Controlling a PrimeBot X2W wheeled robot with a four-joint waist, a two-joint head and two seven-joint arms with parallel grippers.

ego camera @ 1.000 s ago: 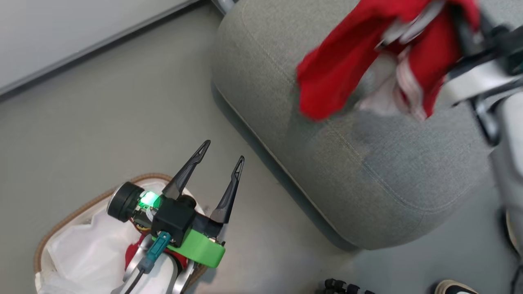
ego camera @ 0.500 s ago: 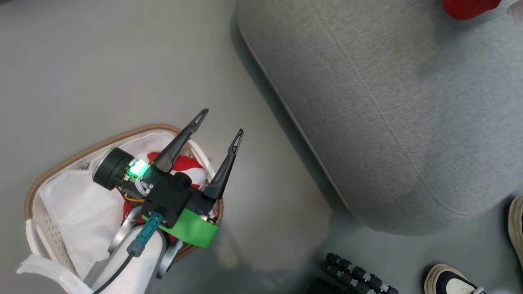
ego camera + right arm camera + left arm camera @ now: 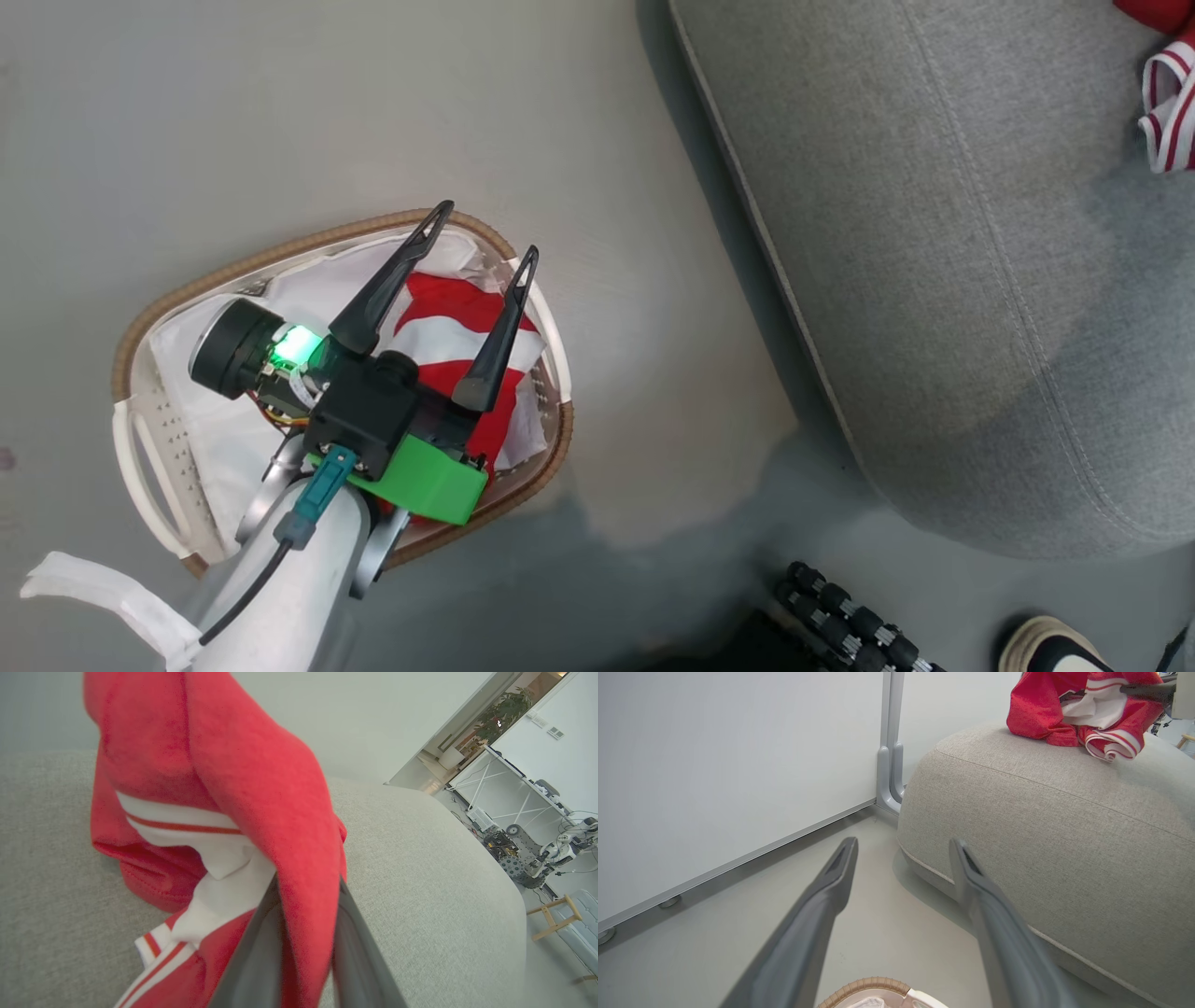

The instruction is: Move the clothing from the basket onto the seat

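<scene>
The right gripper (image 3: 308,896) pinches a fold of red clothing (image 3: 261,779) whose lower part lies on the seat (image 3: 934,280), apparently for release there, while the left gripper (image 3: 485,233) hovers spread wide and empty over the basket (image 3: 308,245), pointing level out past the red garment (image 3: 448,308) inside.

A smooth pale grey floor (image 3: 280,112) met a white wall panel (image 3: 714,765) and a grey metal post (image 3: 889,742). The toe of a pale shoe (image 3: 1050,644) lay near a black ribbed object (image 3: 850,621).
</scene>
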